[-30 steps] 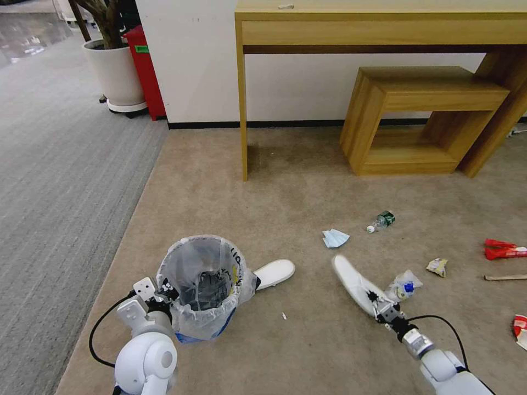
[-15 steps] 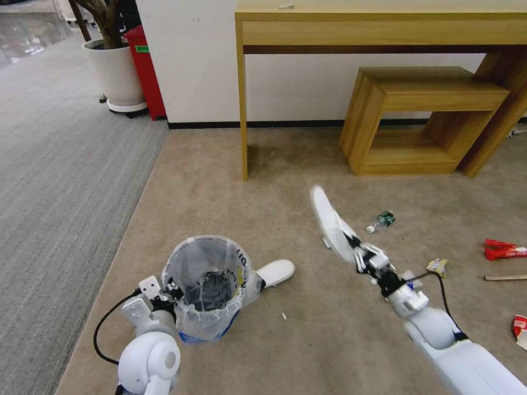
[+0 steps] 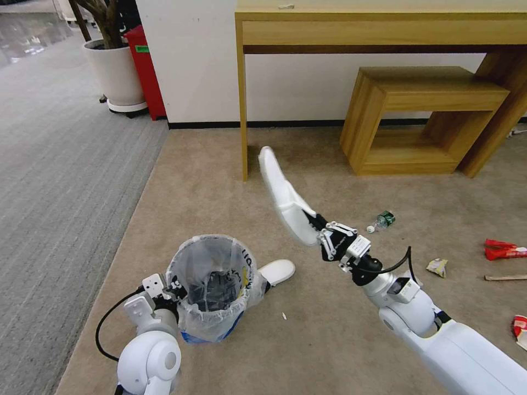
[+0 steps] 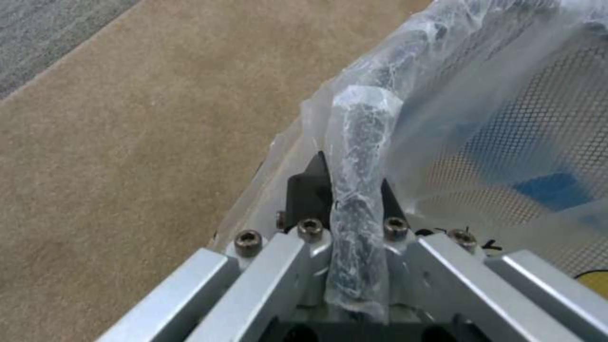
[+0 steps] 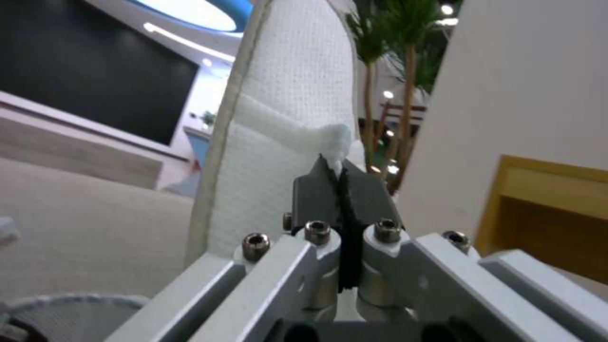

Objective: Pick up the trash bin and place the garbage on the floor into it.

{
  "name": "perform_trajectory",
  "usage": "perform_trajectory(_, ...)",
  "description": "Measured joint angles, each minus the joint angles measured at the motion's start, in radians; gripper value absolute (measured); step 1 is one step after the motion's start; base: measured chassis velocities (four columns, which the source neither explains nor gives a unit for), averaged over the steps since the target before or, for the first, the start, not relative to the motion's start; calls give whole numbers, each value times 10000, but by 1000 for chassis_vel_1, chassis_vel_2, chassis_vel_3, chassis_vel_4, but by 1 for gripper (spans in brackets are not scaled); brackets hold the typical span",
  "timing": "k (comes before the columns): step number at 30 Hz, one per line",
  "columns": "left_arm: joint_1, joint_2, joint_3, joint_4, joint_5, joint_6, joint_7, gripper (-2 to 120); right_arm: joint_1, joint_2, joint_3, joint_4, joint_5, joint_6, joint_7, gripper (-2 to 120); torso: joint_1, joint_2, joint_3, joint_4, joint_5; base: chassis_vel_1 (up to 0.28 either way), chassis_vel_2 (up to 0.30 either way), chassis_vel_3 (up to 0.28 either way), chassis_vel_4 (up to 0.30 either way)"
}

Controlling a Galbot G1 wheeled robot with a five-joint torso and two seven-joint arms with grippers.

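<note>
The trash bin (image 3: 211, 285), a small mesh bin lined with a crinkly white bag, stands low at the left. My left gripper (image 3: 171, 287) is shut on its bagged rim (image 4: 358, 156). My right gripper (image 3: 317, 226) is shut on a white slipper (image 3: 285, 195), held up in the air to the right of the bin, toe pointing away; the same slipper (image 5: 285, 123) shows close in the right wrist view. A second white slipper (image 3: 277, 271) lies on the beige floor (image 3: 307, 340) right behind the bin. A clear bottle (image 3: 382, 220), a wrapper (image 3: 437, 266), a red packet (image 3: 504, 249) and a stick (image 3: 505, 277) lie at the right.
A wooden desk leg (image 3: 241, 104) and a low wooden stool (image 3: 422, 118) stand ahead by the white wall. Grey ribbed carpet (image 3: 60, 181) runs along the left, with a potted plant (image 3: 112, 66) and a red box (image 3: 144, 68) beyond. A red-white cup (image 3: 520, 328) lies at the right edge.
My right arm has lifted the white slipper off the floor and swung it up and leftward toward the bin. The bin in my left gripper has shifted slightly right.
</note>
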Motion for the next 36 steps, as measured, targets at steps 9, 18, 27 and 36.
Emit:
perform_trajectory(9, 220, 15, 56, -424, 41, 53, -12, 1, 1635, 406, -2142, -285, 250, 35, -105, 0, 0, 0, 1, 0, 0, 0, 0, 0, 0)
perform_trajectory(18, 326, -27, 54, -637, 115, 55, 2, 1, 3249, 1226, -3713, -1133, 409, 355, -352, 0, 0, 0, 0, 2, -1, 0, 0, 0, 0)
perform_trajectory(27, 334, -12, 7, -668, 98, 55, 6, 1, 3205, 1424, -4378, -1823, 363, 593, -646, 0, 0, -1, 0, 0, 1, 0, 0, 0, 0)
perform_trajectory(36, 311, -55, 47, -701, 70, 53, 7, 1, 3201, 1764, -4904, -2533, 95, 776, -743, 0, 0, -1, 0, 0, 1, 0, 0, 0, 0)
